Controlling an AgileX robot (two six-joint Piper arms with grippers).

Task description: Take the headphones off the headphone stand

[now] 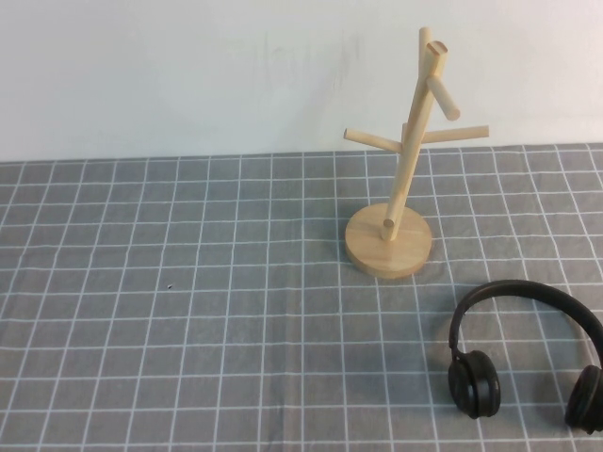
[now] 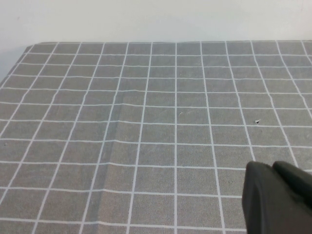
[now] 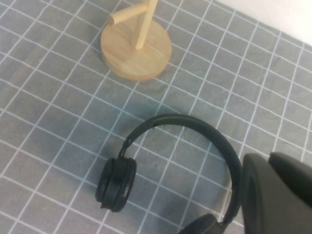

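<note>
The black headphones (image 1: 524, 353) lie flat on the grey checked cloth at the front right, apart from the stand. The light wooden headphone stand (image 1: 389, 241) stands upright behind them with bare pegs. In the right wrist view the headphones (image 3: 161, 146) lie below and beside my right gripper (image 3: 268, 157), which is shut, empty and above the headband's right side. The stand's base (image 3: 136, 46) shows beyond them. My left gripper (image 2: 273, 165) is shut and empty over bare cloth. Neither gripper shows in the high view.
The grey checked cloth (image 1: 188, 311) covers the table. A white wall (image 1: 188, 75) runs along the far edge. The cloth's left and far edges show in the left wrist view (image 2: 29, 48).
</note>
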